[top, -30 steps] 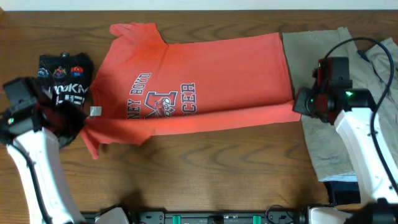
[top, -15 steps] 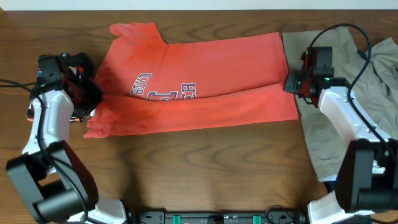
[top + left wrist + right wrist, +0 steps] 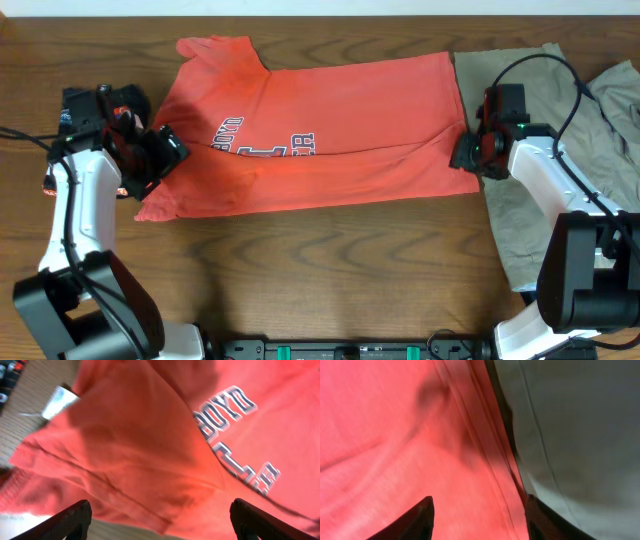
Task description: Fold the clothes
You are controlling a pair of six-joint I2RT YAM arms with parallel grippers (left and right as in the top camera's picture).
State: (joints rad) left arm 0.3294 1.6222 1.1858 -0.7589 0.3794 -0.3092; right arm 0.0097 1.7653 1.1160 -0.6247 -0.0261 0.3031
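Note:
The coral-red T-shirt [image 3: 330,100] lies flat across the table, its lower part folded up in a band [image 3: 300,180] that covers the bottom of the navy-and-white print [image 3: 227,410]. My left gripper [image 3: 160,152] hovers at the shirt's left end, open wide [image 3: 161,522] with only cloth below it. At the right hem, where red cloth [image 3: 395,435] meets the khaki garment [image 3: 580,425], my right gripper [image 3: 463,156] is open [image 3: 479,517] with nothing held. The small black shirt [image 3: 6,380] is mostly hidden under my left arm.
A khaki-beige garment [image 3: 515,215] is spread at the right, under the right arm, with a paler one [image 3: 620,95] beyond it. A dark blue item [image 3: 555,298] sits near the front right. A cable [image 3: 570,75] loops above the right arm. A white label [image 3: 57,402] shows.
Both grippers carried the shirt's lower edge up over the print, then opened and let it go. The fold now lies on the shirt.

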